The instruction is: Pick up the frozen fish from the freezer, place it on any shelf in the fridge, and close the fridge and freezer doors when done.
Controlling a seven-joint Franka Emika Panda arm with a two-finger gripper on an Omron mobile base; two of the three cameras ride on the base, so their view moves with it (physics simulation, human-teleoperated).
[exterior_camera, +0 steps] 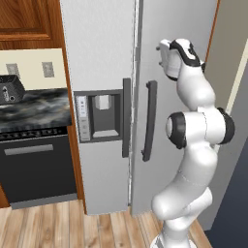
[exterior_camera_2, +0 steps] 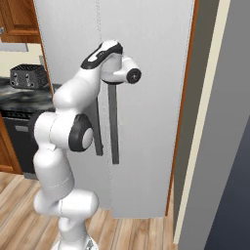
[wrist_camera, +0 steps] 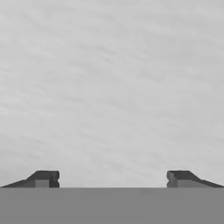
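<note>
The tall grey freezer door [exterior_camera: 99, 48], with a water dispenser [exterior_camera: 100, 116], stands shut on the left. Beside it the fridge door [exterior_camera: 164, 19] [exterior_camera_2: 146, 97] is shut too. Their dark vertical handles, freezer handle [exterior_camera: 126, 117] and fridge handle [exterior_camera: 150, 121] [exterior_camera_2: 114, 127], run side by side at the seam. The frozen fish is out of view. My gripper [exterior_camera: 163, 57] [wrist_camera: 112, 179] is raised high, pointing straight at the upper fridge door from close by. It is open, fingertips [wrist_camera: 46, 178] wide apart with nothing between them, and plain grey door panel lies ahead.
A black dishwasher [exterior_camera: 36, 164] sits under a dark marble counter [exterior_camera: 34, 109] left of the freezer, with a black toaster [exterior_camera: 10, 88] on it. Wooden cabinets [exterior_camera: 26, 22] hang above. A grey wall [exterior_camera: 227, 63] [exterior_camera_2: 215, 122] stands close on the right. The floor is wood.
</note>
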